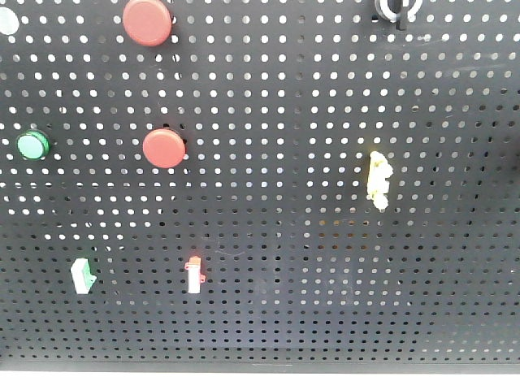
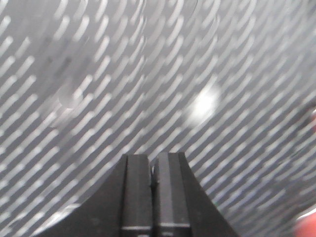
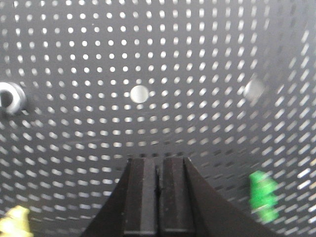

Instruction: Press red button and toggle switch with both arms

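Two round red buttons are sitting on the black pegboard in the front view. The upper red button is being cut slightly by the top edge, and the lower red button is lying below it, a little to the right. The toggle switch is showing at the top edge, well to their right — a shiny silver ring with a short black stub, partly cropped. In the right wrist view its ring is appearing at far left. The left gripper and right gripper are facing the board — fingers pressed together.
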Controlling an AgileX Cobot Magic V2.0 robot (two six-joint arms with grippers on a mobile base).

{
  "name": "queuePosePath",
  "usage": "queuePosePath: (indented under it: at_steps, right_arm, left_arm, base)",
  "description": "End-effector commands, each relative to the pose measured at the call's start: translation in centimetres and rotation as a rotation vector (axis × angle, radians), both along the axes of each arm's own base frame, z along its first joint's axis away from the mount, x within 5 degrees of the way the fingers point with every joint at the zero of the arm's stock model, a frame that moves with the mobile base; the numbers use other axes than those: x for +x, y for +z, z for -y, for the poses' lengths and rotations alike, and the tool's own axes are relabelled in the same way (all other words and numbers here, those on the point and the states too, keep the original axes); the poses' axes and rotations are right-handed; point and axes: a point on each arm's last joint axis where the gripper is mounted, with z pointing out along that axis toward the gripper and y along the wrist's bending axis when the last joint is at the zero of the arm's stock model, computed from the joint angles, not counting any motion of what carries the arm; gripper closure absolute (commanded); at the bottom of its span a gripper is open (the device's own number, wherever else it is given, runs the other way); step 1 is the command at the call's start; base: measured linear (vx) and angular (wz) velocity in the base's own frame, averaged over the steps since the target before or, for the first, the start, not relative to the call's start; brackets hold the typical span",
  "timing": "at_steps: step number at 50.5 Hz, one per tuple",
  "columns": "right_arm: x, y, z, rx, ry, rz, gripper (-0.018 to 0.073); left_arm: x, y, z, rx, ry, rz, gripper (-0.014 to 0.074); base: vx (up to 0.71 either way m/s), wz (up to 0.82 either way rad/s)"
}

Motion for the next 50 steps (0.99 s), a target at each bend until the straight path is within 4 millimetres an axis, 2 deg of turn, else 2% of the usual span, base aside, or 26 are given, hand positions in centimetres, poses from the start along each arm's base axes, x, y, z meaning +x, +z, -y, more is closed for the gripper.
queuePosePath:
  at_steps: [1,10,16,22,30,37,50]
  right_arm:
    - [-0.3,1.5,0.0,0.044,0.013,0.094,0.0562]
    - [0.3,1.4,0.0,0.045,0.013,0.075,0.0562]
    - [0.9,1.2,0.1,0.04,0.011,0.057,0.0562]
    - [1.1,1.1,0.1,0.04,0.011,0.04,0.0562]
    - [1.3,0.8,0.1,0.023,0.007,0.012,0.0562]
    - [1.3,0.7,0.0,0.002,0.003,-0.008,0.0562]
    - [1.3,0.7,0.0,-0.008,0.001,-0.009,0.0562]
  left_arm:
    - [-0.7,3.1,1.1,-0.026,-0.079,0.134,0.0594]
    - [0.5,4.1,5.4,0.114,-0.275,0.102,0.0594]
    - [2.0,3.9,9.2,0.231,-0.39,0.095,0.0594]
    - [3.9,4.0,11.6,0.256,-0.432,0.079,0.0594]
    - [5.9,4.8,12.9,0.272,-0.425,0.074,0.0594]
    - [6.0,5.8,13.0,0.278,-0.419,0.094,0.0594]
    - [6.1,5.6,12.9,0.321,-0.405,0.088,0.0594]
  base:
    - [0.0,0.0]
    - [0.0,0.0]
    - [0.0,0.0]
    - [0.0,0.0]
    - [0.0,0.0]
    - [0.0,0.0]
    - [0.0,0.0]
